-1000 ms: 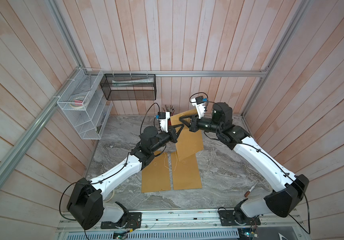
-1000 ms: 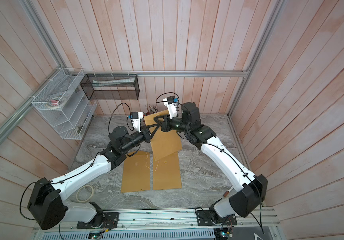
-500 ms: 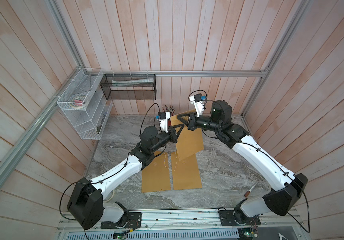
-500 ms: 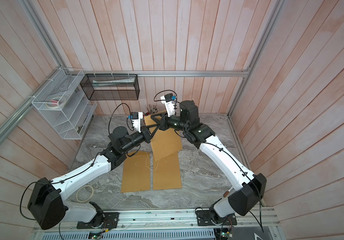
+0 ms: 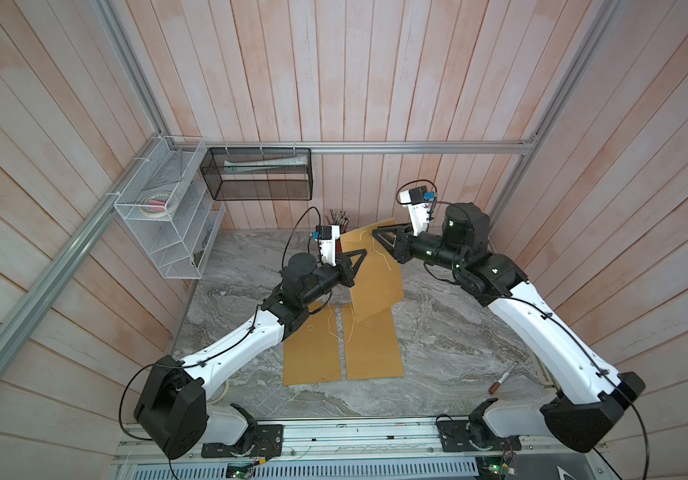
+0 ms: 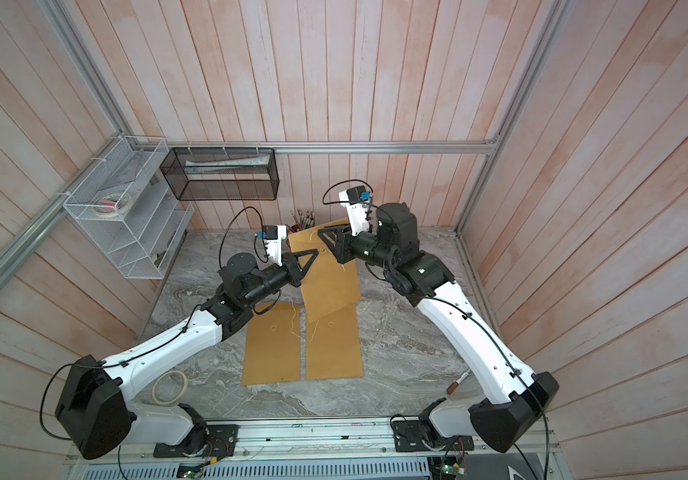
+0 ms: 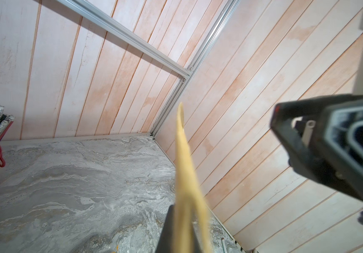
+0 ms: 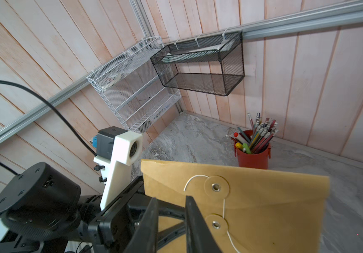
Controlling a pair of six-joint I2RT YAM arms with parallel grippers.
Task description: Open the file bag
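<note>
The left gripper (image 5: pixel 359 253) is pinched tight on one side edge of the bag (image 5: pixel 375 282). The brown bag hangs tilted in the air from its fingers (image 7: pixel 165 236). The bag's low end is above one of the two flat bags (image 5: pixel 313 349) that lie side by side on the table (image 5: pixel 437 332), under the fingers. In the left wrist view the bag looks thin, edge on, going up from between those fingers. The right gripper (image 5: pixel 374 235) is at the top of the bag, across from the left one. Its fingers (image 8: pixel 192 219) stand a little apart, with a narrow gap. They point at the front of the bag, just beside the top round button (image 8: pixel 216 187). A white string (image 8: pixel 224 208) runs from that button down to a second button near the same finger. I cannot tell if the right fingers touch the bag or the string. Past the fingers, by the back wall, a red cup (image 8: pixel 252 155) full of pencils stands on the table.
</note>
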